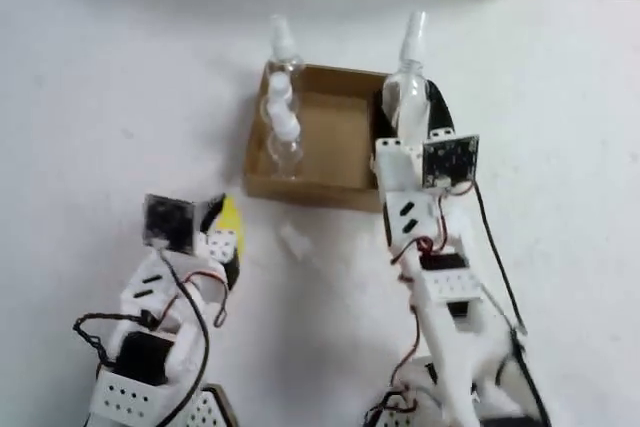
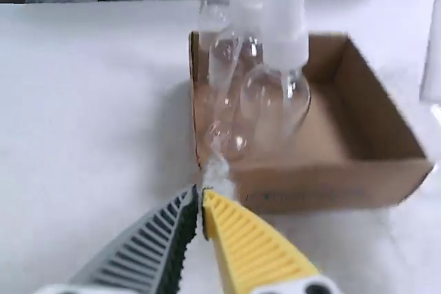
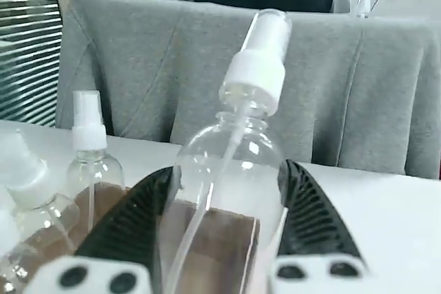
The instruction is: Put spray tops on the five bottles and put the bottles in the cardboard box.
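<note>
At the side wall of the cardboard box (image 1: 318, 190) farthest from the bottles already inside, a clear bottle (image 1: 403, 95) is held upright by the right gripper (image 3: 224, 225). Its black fingers (image 3: 313, 218) are closed round the rounded body below the shoulder. A white spray top (image 3: 258, 60) is seated on the neck, and a dip tube (image 3: 207, 194) can be seen running down inside. Whether the bottle hangs over the rim or just outside it cannot be told.

The bottle appears empty and thin-walled, so it is judged light, smooth and rather slippery, and likely to give a little if squeezed hard. A moderate grip on the widest part of the body is judged best, since a hold on the tall top could loosen or tilt it. It should be set down flat on the box floor, as so light a bottle is easily tipped.

Along the opposite inner wall, three capped bottles (image 1: 284, 137) appear to stand close together, touching or nearly so. The box rests on the white table (image 1: 120, 97). Near the box's front corner, the left gripper (image 2: 200, 201) is seen low over the table, its grey and yellow fingers pressed together with nothing between them. A small pale scrap (image 2: 217, 170), not identifiable, lies on the table ahead of the tips.
</note>
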{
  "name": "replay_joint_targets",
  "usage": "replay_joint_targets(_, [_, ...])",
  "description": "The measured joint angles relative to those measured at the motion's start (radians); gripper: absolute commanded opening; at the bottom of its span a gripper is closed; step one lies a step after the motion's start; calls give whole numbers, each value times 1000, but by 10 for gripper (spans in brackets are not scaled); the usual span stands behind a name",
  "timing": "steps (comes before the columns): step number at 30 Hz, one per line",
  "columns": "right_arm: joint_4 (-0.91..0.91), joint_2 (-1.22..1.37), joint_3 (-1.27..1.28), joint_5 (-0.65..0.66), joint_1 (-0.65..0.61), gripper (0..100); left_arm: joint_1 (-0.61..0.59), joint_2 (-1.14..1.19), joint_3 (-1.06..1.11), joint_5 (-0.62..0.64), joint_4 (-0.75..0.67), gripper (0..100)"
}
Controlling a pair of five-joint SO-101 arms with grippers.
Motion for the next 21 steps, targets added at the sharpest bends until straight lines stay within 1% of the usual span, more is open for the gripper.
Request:
replay_joint_targets(2, [95, -120, 21, -2, 0, 15, 0, 0, 0, 94, -52, 24])
replay_joint_targets(3, [149, -176, 29, -14, 0, 15, -2, 0, 0, 117, -74, 24])
replay_joint_targets(5, [264, -296, 34, -44, 0, 15, 3, 0, 0, 133, -106, 24])
replay_joint_targets(8, [462, -473, 34, -72, 0, 15, 71, 0, -14, 135, -118, 24])
replay_joint_targets(11, [638, -649, 34, -77, -6, 15, 183, 0, -55, 140, -118, 24])
replay_joint_targets(15, [830, -858, 34, -77, -38, 15, 367, 0, -133, 140, -118, 24])
replay_joint_targets(21, [988, -1051, 34, -78, -48, 15, 660, 0, -184, 140, -118, 24])
